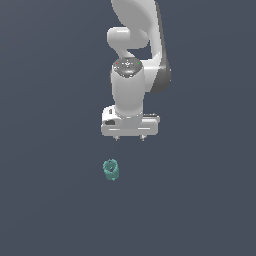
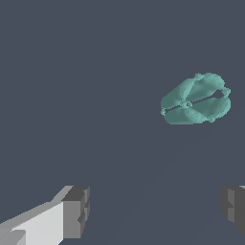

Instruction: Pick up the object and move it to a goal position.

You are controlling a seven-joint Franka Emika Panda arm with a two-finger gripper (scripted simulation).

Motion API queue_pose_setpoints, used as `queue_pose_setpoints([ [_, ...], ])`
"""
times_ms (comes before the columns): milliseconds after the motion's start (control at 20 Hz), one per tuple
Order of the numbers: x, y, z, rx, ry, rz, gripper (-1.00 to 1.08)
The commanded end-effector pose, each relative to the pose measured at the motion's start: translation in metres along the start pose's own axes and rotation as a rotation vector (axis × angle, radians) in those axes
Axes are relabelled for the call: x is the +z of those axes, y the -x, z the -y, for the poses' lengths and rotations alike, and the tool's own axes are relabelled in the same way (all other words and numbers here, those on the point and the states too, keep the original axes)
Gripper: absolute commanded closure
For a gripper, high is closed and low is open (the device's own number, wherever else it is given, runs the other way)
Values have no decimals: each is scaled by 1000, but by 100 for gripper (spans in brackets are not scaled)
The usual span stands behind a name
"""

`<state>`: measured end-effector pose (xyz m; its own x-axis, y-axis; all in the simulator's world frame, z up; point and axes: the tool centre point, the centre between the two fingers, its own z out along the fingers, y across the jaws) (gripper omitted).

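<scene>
The object (image 1: 111, 170) is a small teal-green stubby piece lying on the dark floor. In the wrist view the object (image 2: 195, 99) shows a slit across its face and small notches. My white gripper (image 1: 129, 138) hangs above the floor, up and toward the exterior view's right of the object, apart from it. Its jaws stand wide apart and hold nothing. In the wrist view the gripper (image 2: 158, 210) shows two grey fingertips (image 2: 76, 212), and the object lies outside the gap between them.
The dark grey floor (image 1: 50, 200) stretches all round. The white arm (image 1: 135, 45) rises behind the gripper toward the top of the exterior view.
</scene>
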<state>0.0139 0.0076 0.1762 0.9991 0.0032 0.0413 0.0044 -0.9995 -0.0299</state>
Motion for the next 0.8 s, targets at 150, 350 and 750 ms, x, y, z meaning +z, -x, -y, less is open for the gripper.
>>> queue_pose_setpoints([
  [150,-2,1,2,2,1,2,-92],
  [350,-7,4,9,8,3,7,-92],
  [750,-7,3,9,21,3,8,-92],
])
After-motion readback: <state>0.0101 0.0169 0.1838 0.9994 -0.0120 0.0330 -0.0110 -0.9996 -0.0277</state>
